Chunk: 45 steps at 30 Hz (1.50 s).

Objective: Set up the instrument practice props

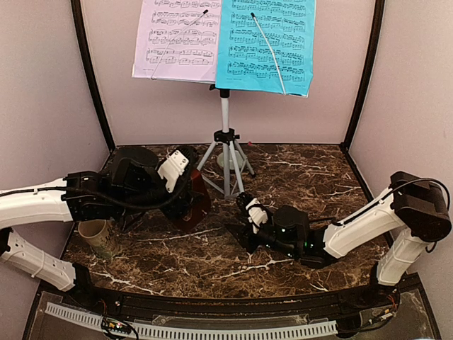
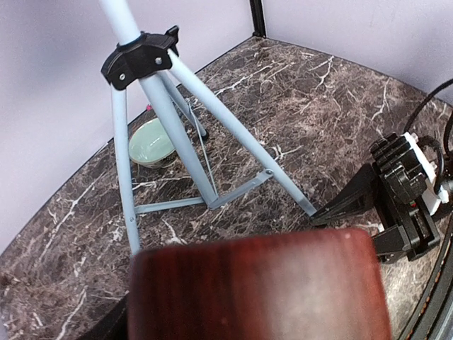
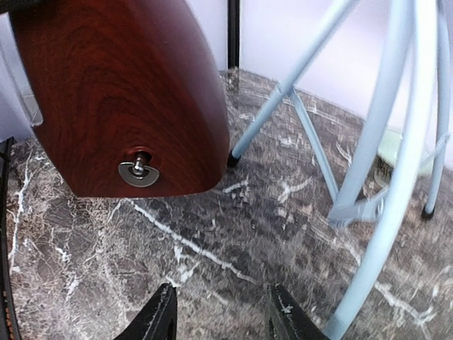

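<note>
**Metronome in the left grip, stand upright at twelve**

Grips the dark-brown wooden metronome [image 1: 192, 204] with the left gripper [image 1: 185, 190], clamped on it, body tilted, winding key [image 3: 138, 170] turned toward the right wrist camera. Sits at 7 o'clock from the music stand [image 1: 225, 113], near the closest tripod leg but apart from it. Cannot tell whether its base touches the marble table [image 1: 304, 177].

Hangs the right gripper [image 3: 221, 317] low over the marble at 5 o'clock from the stand, fingers apart, nothing between them.

Carries both sheets on the stand at 12 o'clock: lilac sheet [image 1: 177, 39] on the 9 o'clock side, bright-blue sheet [image 1: 267, 42] on the 3 o'clock side, inner edges meeting.

Shows the pale-green bowl [image 2: 151, 142] behind the tripod legs and the cream mug [image 1: 99, 237] at 8 o'clock, beside the left arm.
</note>
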{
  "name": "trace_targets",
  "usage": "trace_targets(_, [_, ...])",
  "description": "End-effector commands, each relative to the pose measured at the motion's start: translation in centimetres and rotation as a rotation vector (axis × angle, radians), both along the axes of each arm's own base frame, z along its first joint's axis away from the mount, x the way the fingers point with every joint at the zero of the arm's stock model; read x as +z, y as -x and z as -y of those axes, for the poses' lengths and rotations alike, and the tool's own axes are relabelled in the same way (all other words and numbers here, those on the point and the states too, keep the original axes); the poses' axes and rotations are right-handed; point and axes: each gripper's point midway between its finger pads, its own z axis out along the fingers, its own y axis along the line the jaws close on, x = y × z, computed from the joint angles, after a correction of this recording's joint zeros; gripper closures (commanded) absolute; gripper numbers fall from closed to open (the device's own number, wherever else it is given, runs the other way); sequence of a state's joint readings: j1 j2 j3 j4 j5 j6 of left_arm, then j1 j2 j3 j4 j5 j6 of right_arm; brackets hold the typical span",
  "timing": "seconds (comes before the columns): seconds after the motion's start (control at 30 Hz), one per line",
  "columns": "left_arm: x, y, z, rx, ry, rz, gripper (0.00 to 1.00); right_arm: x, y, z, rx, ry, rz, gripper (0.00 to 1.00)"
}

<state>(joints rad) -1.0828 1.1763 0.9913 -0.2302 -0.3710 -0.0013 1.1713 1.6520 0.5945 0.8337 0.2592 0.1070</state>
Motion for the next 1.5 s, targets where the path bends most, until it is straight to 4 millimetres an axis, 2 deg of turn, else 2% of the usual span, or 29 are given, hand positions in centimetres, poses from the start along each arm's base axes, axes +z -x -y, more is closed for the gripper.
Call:
trace_targets(0.0, [4.6, -0.3, -0.9, 0.017, -0.123, 0.124, 0.92, 3.7, -0.3, -1.8, -0.02, -0.039, 0.187, 0.57])
trace_targets(0.13, [6.3, -0.5, -0.8, 0.055, -0.153, 0.109, 0.93, 4.7, -0.5, -2.6, -0.076, 0.004, 0.317, 0.59])
trace_targets(0.3, [7.5, -0.6, -0.3, 0.104, -0.18, 0.074, 0.94, 5.9, -0.4, -3.7, -0.13, 0.028, 0.433, 0.59])
trace_targets(0.47, [8.4, -0.7, -0.1, 0.137, -0.171, 0.044, 0.95, 6.8, -0.5, -4.9, -0.151, 0.033, 0.473, 0.57])
trace_targets(0.67, [9.2, -1.1, -0.5, 0.196, -0.182, 0.02, 0.96, 6.9, -0.9, -6.4, -0.167, 0.046, 0.493, 0.53])
trace_targets(0.93, [9.7, -1.4, -0.9, 0.246, -0.219, 0.001, 0.97, 7.4, -1.2, -8.3, -0.188, 0.059, 0.54, 0.52])
trace_targets(1.17, [9.6, -1.5, -0.8, 0.249, -0.226, 0.005, 0.97, 8.3, -1.7, -8.3, -0.242, 0.057, 0.579, 0.56])
trace_targets(1.47, [9.5, -1.7, -0.2, 0.245, -0.233, 0.001, 0.97, 8.7, -1.4, -8.9, -0.227, 0.026, 0.594, 0.57])
